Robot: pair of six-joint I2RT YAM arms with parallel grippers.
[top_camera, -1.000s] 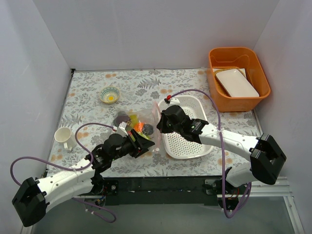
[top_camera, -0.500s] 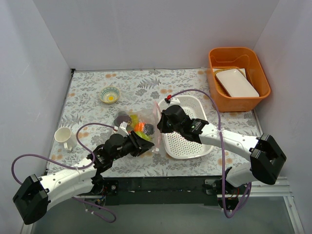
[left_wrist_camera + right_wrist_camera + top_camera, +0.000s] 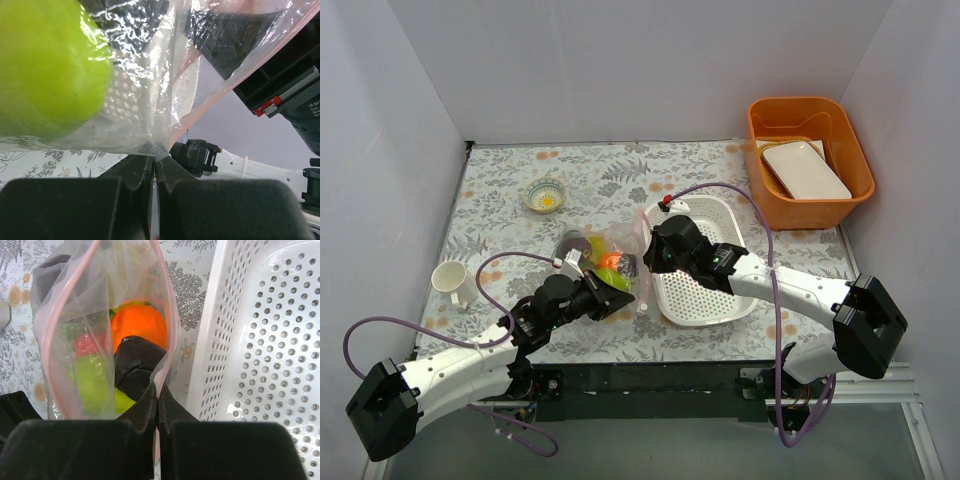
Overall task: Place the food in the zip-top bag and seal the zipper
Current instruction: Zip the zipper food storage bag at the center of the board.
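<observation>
- a table (image 3: 520, 190) covered in a floral cloth is seen, with both arms reaching in from its near edge.
- an orange bin (image 3: 810, 102) is set at the far right corner, and a white tray (image 3: 807, 170) is leaned inside it.
- a white basket (image 3: 720, 300) with perforated walls is placed right of centre; nothing can be made out inside it.
- the zip-top bag (image 3: 620, 248) is held up just left of the white basket, between the two grippers, and its mouth is spread wide open.
- the right gripper (image 3: 648, 262) is pressed together on the bag's rim at the side nearest the basket, with the pink strip pinched between its fingers (image 3: 150, 410).
- the left gripper (image 3: 615, 295) is clamped on a fold of the clear plastic at the bag's near side, its fingers (image 3: 135, 170) closed tight on it.
- a mug (image 3: 450, 280) is stood near the left edge, well apart from the bag.
- a small bowl (image 3: 546, 194) is placed farther back on the left.
- the food is gathered inside the bag: an orange fruit (image 3: 137, 322), a green pear (image 3: 92, 380), a dark piece (image 3: 135, 365) and a red piece (image 3: 87, 342) are seen through the mouth.
- the zipper (image 3: 170, 315) is left unsealed, its two sides bowed apart in a loop.
</observation>
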